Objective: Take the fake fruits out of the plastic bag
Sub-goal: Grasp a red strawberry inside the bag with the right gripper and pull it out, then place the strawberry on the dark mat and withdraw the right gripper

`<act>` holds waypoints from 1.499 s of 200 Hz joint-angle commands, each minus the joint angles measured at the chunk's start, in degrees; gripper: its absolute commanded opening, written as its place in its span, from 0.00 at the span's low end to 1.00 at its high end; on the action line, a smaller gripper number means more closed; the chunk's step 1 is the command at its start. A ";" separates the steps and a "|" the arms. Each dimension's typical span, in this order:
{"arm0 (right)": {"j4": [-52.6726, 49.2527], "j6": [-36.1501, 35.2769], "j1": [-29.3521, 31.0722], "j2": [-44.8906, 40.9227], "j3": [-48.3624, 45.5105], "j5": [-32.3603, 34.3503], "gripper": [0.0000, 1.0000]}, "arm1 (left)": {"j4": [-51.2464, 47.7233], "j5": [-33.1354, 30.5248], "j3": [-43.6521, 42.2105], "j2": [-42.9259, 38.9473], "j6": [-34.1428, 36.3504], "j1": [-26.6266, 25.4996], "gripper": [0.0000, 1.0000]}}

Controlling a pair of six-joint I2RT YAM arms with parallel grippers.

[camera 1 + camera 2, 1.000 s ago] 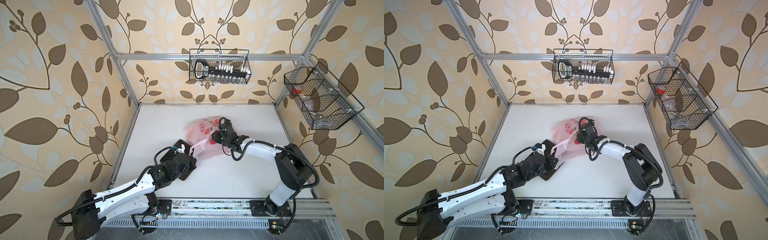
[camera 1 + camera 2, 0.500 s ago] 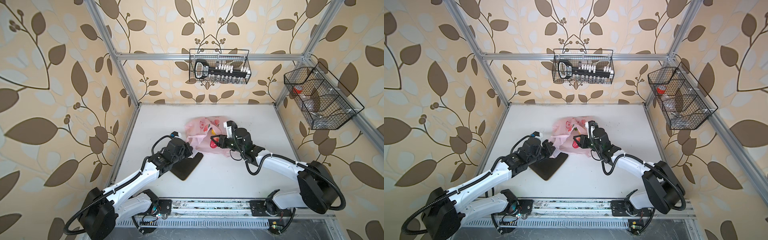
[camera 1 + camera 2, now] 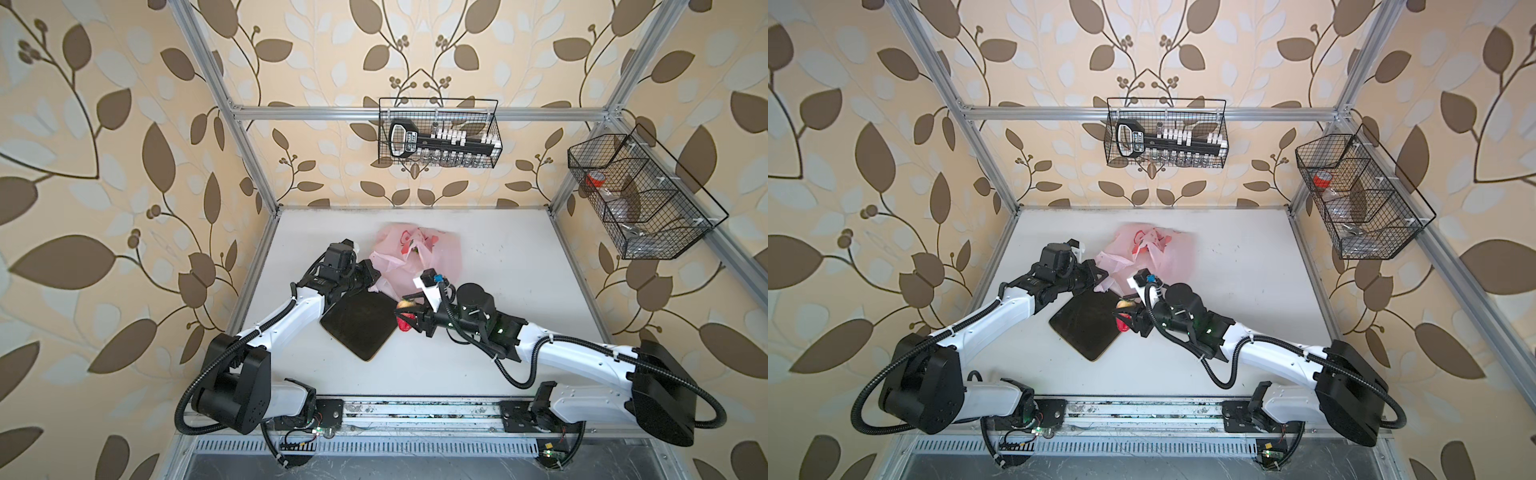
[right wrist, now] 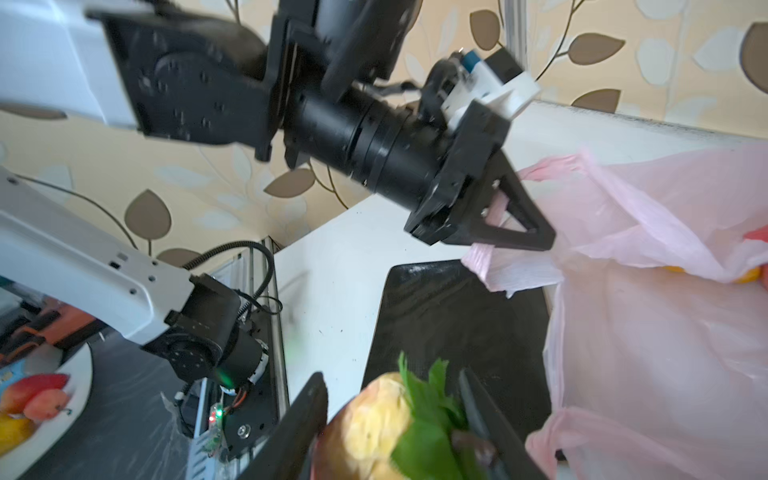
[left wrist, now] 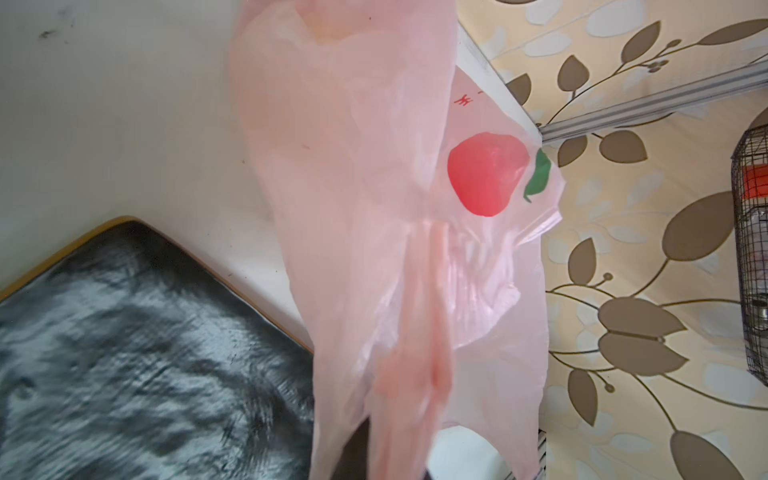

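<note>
Evidently the left pincer (image 3: 371, 274), clamped tight on a loop handle of the thin translucent pink plastic bag (image 3: 436, 253), lifts that side to open the mouth at the centre of both top views. The right pincer (image 3: 409, 316), roughly half open, grips a glossy yellowish plastic fruit with green leaves (image 4: 374, 424) at the right edge of the dark square mat (image 3: 359, 328) on the white tabletop (image 3: 507, 299), probably to set it down. Folds hide the bag's contents; an orange glimpse (image 4: 752, 275) through the film and a red patch (image 3: 404, 324) under the held fruit are unclear.
</note>
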 commanded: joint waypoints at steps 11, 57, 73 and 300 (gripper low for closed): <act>-0.76 -1.54 5.61 10.75 4.87 7.11 0.21 | 0.03 6.76 2.68 1.08 3.24 2.66 0.00; -0.98 5.66 8.12 26.20 14.17 12.35 0.22 | -0.58 6.97 1.40 -0.03 3.51 4.01 0.00; -1.59 7.09 8.17 30.26 16.90 12.87 0.22 | -0.97 6.72 1.09 -0.69 3.72 4.10 0.00; -7.04 5.92 8.19 6.55 5.28 15.68 0.63 | -0.61 7.22 0.51 -2.99 2.34 4.10 0.00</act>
